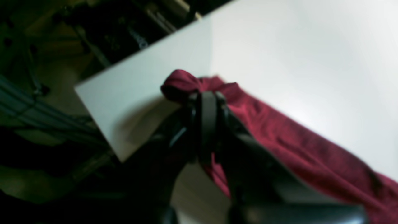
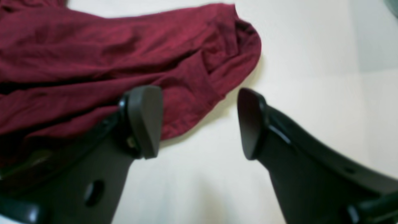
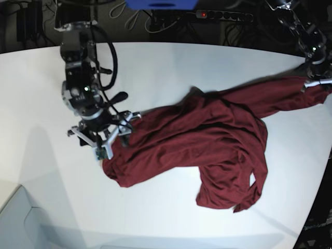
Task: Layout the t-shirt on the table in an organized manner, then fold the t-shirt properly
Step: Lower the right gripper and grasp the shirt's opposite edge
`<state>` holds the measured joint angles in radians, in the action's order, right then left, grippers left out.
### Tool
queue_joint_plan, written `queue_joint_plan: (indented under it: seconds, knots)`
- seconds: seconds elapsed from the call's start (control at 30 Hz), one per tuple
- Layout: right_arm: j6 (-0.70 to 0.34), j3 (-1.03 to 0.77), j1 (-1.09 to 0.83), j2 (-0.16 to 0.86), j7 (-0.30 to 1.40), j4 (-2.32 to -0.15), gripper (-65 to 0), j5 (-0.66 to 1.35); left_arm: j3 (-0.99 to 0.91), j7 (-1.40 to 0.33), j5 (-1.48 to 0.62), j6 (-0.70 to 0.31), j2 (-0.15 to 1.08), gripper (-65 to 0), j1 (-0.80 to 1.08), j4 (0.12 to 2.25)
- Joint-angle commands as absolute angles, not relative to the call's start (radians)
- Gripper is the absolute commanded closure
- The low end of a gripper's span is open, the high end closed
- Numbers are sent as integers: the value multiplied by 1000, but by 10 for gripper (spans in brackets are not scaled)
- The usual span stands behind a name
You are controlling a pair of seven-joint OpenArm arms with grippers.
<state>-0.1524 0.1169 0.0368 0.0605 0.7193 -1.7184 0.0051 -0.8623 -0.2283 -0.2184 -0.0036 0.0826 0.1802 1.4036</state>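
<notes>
While one t-shirt (image 3: 207, 140) lies on the table (image 3: 171, 67), left pincer (image 1: 206, 102) clamps it, right pincer (image 2: 199, 121) gapes.

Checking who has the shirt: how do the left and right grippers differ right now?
The left gripper is shut on the t-shirt, pinching a sleeve end near the table edge; the right gripper is open, holding nothing, one finger over cloth. Both sit at opposite sleeve ends.

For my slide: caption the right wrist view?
Open right pincer over glossy white table, beside crumpled maroon jersey t-shirt.
</notes>
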Motion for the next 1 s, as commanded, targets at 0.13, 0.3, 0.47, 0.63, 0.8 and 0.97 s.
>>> queue_joint_plan:
  seconds: [0.13, 0.3, 0.47, 0.63, 0.8, 0.97]
  knots:
    - [-153, 113, 157, 65, 691, -1560, -381, 5, -866, -197, -220, -4, 97, -5, 176, 1402]
    - [-156, 113, 208, 67, 621, -1443, -381, 5, -866, -200, -220, -4, 96, -5, 171, 1402]
    - [-156, 113, 231, 64, 588, -1388, -382, 5, -866, -200, -220, -4, 96, -5, 171, 1402]
    - [-156, 113, 268, 62, 587, -1322, -381, 5, -866, -202, -220, -4, 96, -5, 173, 1402]
    - [-156, 114, 269, 36, 587, -1322, -349, 5, -860, -202, -220, -4, 94, -5, 171, 1391]
    - [-156, 142, 260, 21, 587, -1319, -223, 5, -862, -202, -220, -4, 94, -5, 171, 1389]
